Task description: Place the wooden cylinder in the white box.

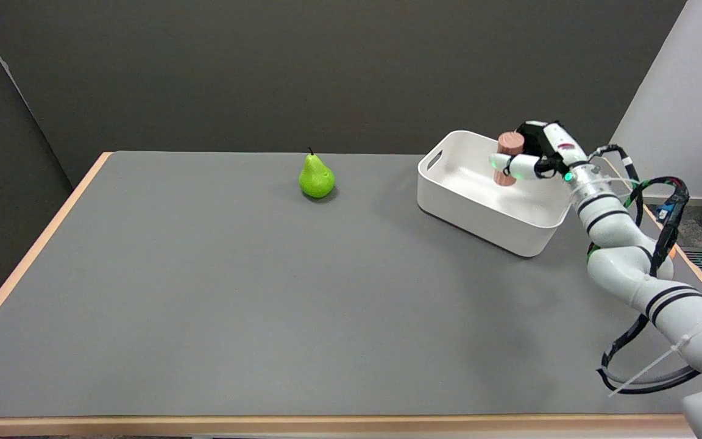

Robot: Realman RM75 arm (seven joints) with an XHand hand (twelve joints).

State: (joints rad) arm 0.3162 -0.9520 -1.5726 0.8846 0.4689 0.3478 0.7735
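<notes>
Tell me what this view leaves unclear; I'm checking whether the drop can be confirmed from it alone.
- Head view: the wooden cylinder has its middle and right side covered by the right hand, so the grip contact is hidden.
- Whether the cylinder's base touches the floor of the white box or hangs above it: no side view.
- The box's near inner floor: hidden by its front wall.
- The right arm's base: cut off by the frame's edge.

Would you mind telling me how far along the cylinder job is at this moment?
Done: the wooden cylinder is picked up, gripped upright by the right hand. In hand: it hangs over the white box, apparently above the floor of it. Left: lowering it in and letting go. The green pear sits apart, untouched.
</notes>
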